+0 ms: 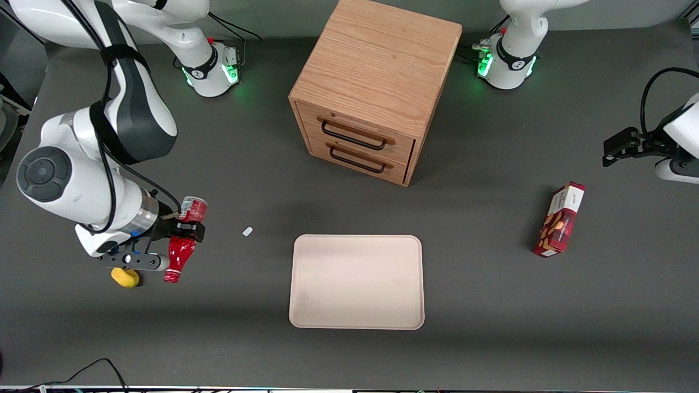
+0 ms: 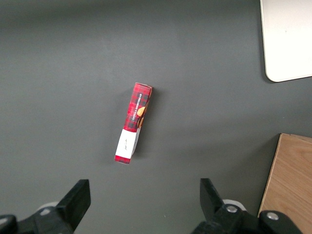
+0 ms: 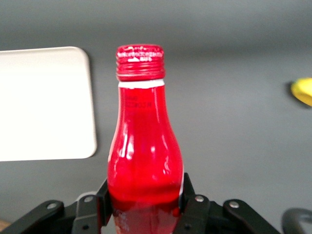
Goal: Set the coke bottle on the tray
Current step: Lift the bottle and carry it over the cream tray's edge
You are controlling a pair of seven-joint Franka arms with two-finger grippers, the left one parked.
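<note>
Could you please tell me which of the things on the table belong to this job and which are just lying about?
Part of the job:
- coke bottle, clamped in the gripper toward the working arm's end
- tray, nothing on it

Just lying about:
- wooden drawer cabinet
- red snack box
- yellow object
- small white scrap

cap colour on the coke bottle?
Red, like the coke bottle held in the pincer; clearest in the right wrist view.

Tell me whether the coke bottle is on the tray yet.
Not yet. The coke bottle is clamped in the hand, off toward the working arm's end; the tray is bare.
</note>
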